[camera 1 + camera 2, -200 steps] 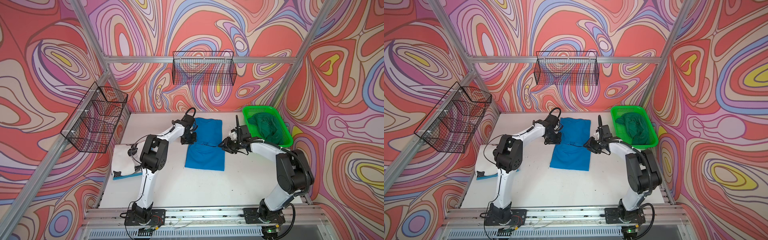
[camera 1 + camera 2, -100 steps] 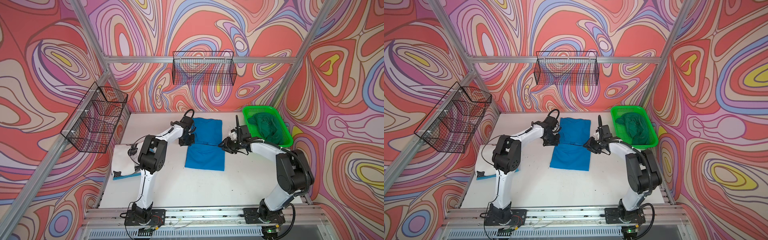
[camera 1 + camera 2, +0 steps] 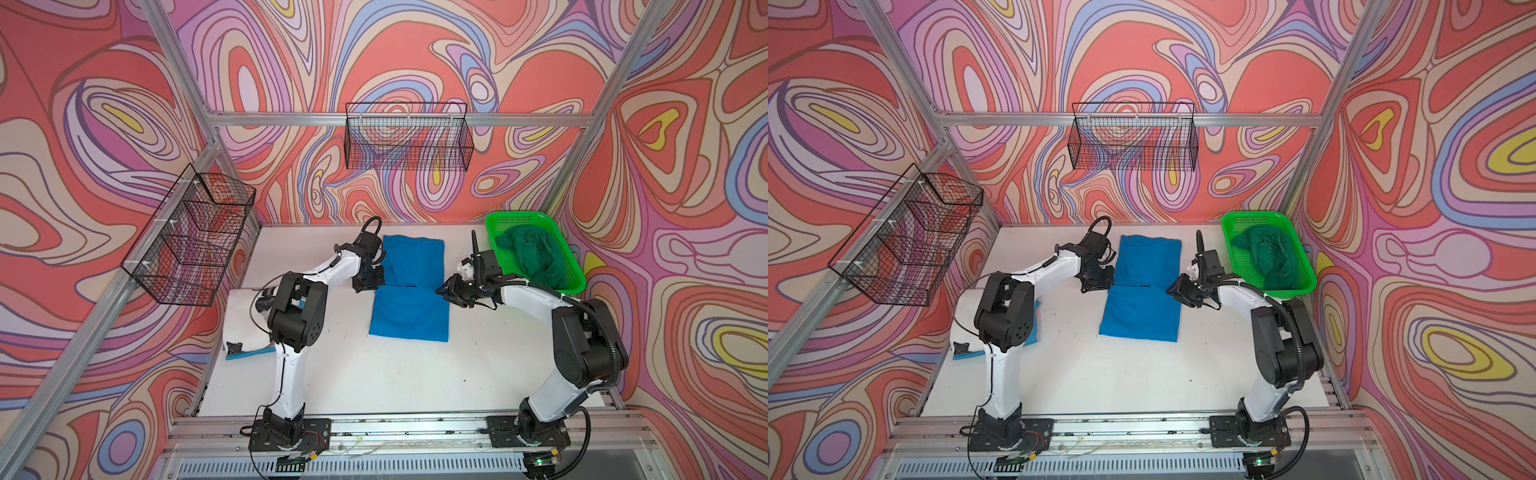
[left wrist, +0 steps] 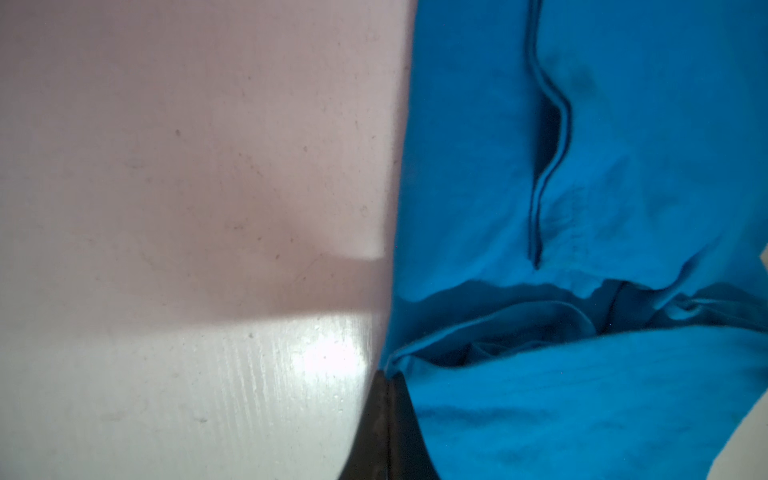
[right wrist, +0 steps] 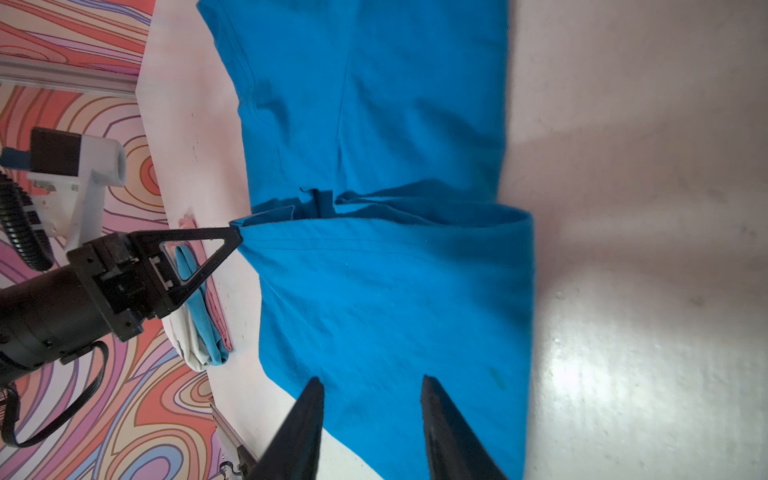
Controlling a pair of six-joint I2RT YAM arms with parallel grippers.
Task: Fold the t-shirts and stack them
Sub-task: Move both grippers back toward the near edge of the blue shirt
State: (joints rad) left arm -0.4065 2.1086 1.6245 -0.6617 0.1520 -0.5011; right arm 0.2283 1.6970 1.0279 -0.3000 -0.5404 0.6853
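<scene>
In both top views, your plain bright blue cloth t-shirt point(image 3: 409, 309) lies flat in the middle of the white table point(image 3: 395, 382). It is narrowed to a long strip with a crease across its middle. The left gripper point(image 3: 377, 281) sits at the crease's left end and the right gripper point(image 3: 442, 290) at its right end. A dark green cloth t-shirt point(image 3: 528, 257) lies crumpled in the bright green plastic mesh basket point(image 3: 536, 217). A flat pile of white and lighter-blue cloth point(image 3: 243, 328) rests at the table's left edge.

In the left wrist view, your left jaws are pressed together on a corner of the blue shirt point(image 4: 582, 166).

In the right wrist view, your right fingertips point(image 5: 316, 395) stand partly apart over the shirt's near edge and appear to grip nothing.

My reading is that two shirts are folded and stacked, the blue one is mid-fold, and the green one is not yet begun.
</scene>
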